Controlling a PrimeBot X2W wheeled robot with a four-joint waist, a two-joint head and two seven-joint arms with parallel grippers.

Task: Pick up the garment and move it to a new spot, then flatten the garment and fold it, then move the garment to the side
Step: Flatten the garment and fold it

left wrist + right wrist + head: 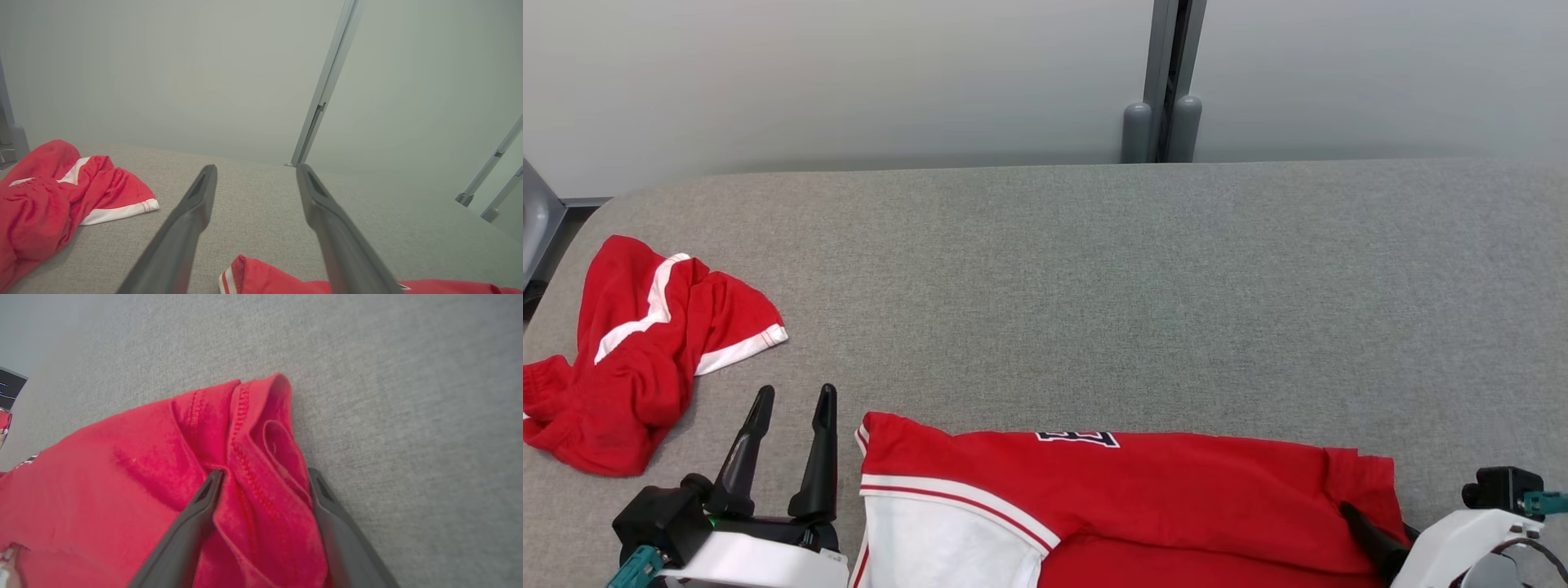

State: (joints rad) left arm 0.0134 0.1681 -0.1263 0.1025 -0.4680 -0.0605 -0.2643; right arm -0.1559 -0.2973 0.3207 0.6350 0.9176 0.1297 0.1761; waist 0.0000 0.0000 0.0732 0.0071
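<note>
The garment (1176,482) is a red jersey with white trim and dark lettering, lying mostly flat at the near edge of the grey surface. Its left corner (261,277) shows in the left wrist view. My left gripper (796,394) stands open and empty just left of that corner, fingers (192,212) above bare cloth. My right gripper (265,473) is open at the jersey's right end, its fingers straddling a bunched, stitched hem fold (261,428). One right finger (1368,531) lies on the red fabric in the head view.
A crumpled red pair of shorts with white stripes (637,351) lies at the far left of the grey padded table (1094,286). A pale wall with a grey post (1164,98) runs behind. The table's left corner is rounded.
</note>
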